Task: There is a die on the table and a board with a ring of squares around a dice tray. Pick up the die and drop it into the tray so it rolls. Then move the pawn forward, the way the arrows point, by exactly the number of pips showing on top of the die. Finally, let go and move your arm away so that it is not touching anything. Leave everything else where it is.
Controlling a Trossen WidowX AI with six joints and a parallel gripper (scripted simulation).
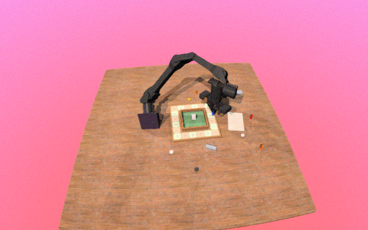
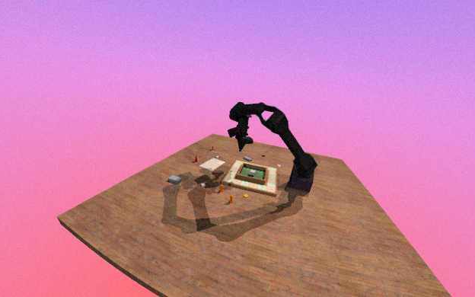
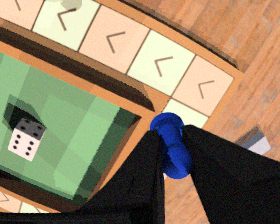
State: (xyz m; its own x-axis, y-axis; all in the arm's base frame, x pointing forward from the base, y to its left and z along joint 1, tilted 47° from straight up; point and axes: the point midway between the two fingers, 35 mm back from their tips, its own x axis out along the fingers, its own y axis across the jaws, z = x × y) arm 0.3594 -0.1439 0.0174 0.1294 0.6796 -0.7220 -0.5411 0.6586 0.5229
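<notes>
The blue pawn (image 1: 213,113) (image 2: 240,150) (image 3: 177,162) is held between the fingertips of my gripper (image 1: 212,111) (image 2: 240,148) (image 3: 169,137). The gripper is shut on it, raised above the board (image 1: 193,135) (image 2: 272,187) (image 3: 114,41) near its right side in the top view. The board's squares carry arrows. The die (image 1: 193,117) (image 2: 252,173) (image 3: 27,141) lies on the green floor of the dice tray (image 1: 196,128) (image 3: 133,114). In the wrist view its bright face, seemingly the top, shows two rows of 3 pips; a darker side face also shows.
A pale sheet (image 1: 236,121) (image 2: 212,164) lies beside the board. Around are a red pawn-like piece (image 1: 251,117) (image 2: 196,158), orange pieces (image 1: 196,91) (image 2: 231,199), a yellow disc (image 1: 189,99) (image 2: 245,196), a grey block (image 1: 211,147) (image 2: 247,158) and a dark disc (image 1: 196,169).
</notes>
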